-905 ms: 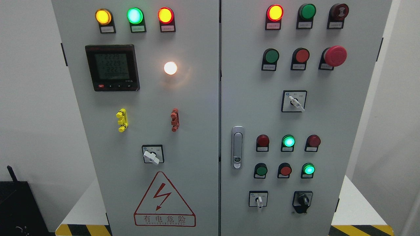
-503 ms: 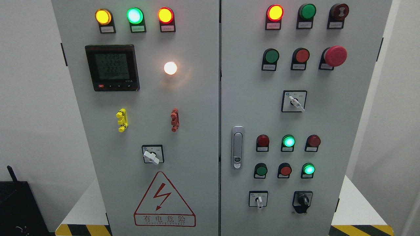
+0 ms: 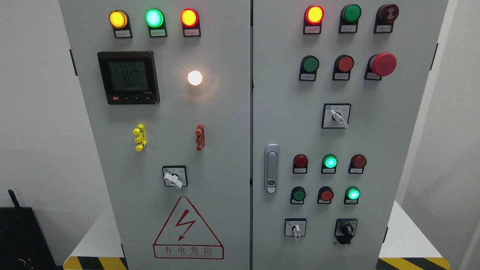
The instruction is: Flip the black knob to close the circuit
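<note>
- A black box (image 3: 17,236) sits at the lower left, against the pale wall, with a short dark stub rising from its top.
- The grey cabinet (image 3: 225,123) fills most of the head view; it has two doors, and yellow-and-black hazard tape (image 3: 93,262) shows at its foot on both sides.
- Along the top of the left door run three lit lamps: amber lamp (image 3: 117,19), green lamp (image 3: 154,17) and red lamp (image 3: 189,17).
- Below them is a digital meter (image 3: 128,77) with a lit screen (the digits are too small to read surely), and to its right a glowing white lamp (image 3: 194,77).
- Lower down, a yellow clip (image 3: 139,137) and a red clip (image 3: 200,137) are fixed to the door, well apart.
- Under these sits a white selector switch (image 3: 174,176), and below it a red triangular warning sign (image 3: 187,228) with a lightning bolt.
- A silver door handle (image 3: 271,168) stands upright at the left edge of the right door.
- The top of the right door carries a lit red light (image 3: 314,14); in the row beneath, at the right, stands a red mushroom button (image 3: 383,64).
- At mid-height is a second white selector (image 3: 336,116), its lever pointing down and right.
- Two lower rows of small lamps follow; a green indicator (image 3: 329,162) and another green indicator (image 3: 353,194) glow.
- In the bottom row, a small white switch (image 3: 295,227) is at the left and the black knob (image 3: 345,229) at the right, near the lower right corner of the right door, its grip roughly upright.
- Neither hand appears, so their fingers cannot be judged.
</note>
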Available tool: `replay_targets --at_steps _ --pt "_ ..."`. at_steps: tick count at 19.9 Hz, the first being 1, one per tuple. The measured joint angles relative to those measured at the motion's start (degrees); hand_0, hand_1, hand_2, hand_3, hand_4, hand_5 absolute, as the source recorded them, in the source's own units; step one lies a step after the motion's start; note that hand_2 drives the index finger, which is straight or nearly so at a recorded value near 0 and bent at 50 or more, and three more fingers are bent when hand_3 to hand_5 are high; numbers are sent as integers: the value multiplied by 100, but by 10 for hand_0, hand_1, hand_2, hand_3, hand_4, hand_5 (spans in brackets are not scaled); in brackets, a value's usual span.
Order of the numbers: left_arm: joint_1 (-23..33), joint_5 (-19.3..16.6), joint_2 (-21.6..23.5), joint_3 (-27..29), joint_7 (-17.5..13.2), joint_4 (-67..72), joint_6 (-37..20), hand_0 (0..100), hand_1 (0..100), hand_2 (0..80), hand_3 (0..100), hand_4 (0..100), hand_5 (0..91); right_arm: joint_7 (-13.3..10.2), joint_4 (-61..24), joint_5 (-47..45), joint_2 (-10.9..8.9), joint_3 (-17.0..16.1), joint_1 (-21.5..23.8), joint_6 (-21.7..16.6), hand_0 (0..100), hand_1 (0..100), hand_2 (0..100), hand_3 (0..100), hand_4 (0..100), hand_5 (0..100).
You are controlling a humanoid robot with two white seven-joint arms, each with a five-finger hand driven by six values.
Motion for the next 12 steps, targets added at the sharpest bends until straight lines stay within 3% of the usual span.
replay_targets --at_steps 1,2,5,7,9,10,12 --pt "0 0 0 0 -5 0 0 120 556 0 0 0 0 10 -547 -114 13 32 51 -6 0 73 2 112 39 0" --pt "1 0 0 0 -5 0 0 120 556 0 0 0 0 9 -1131 -237 32 82 127 -14 0 87 72 213 158 3" --pt "-1 1 0 0 17 0 0 120 556 0 0 0 0 -103 -2486 -534 70 200 299 6 0 112 175 382 347 218" --pt "-2 1 0 0 25 0 0 120 556 0 0 0 0 -186 -3410 -650 92 271 400 9 0 123 219 456 413 288" --pt "-2 1 0 0 29 1 0 120 556 0 0 0 0 -305 -4314 -716 112 318 441 3 0 143 331 618 542 455" --pt "-4 1 0 0 29 0 0 120 556 0 0 0 0 -353 -4705 -732 120 325 459 3 0 149 358 649 563 477" --pt "-3 1 0 0 31 0 0 120 556 0 0 0 0 -475 -5421 -650 125 324 455 -95 0 210 507 747 649 573"
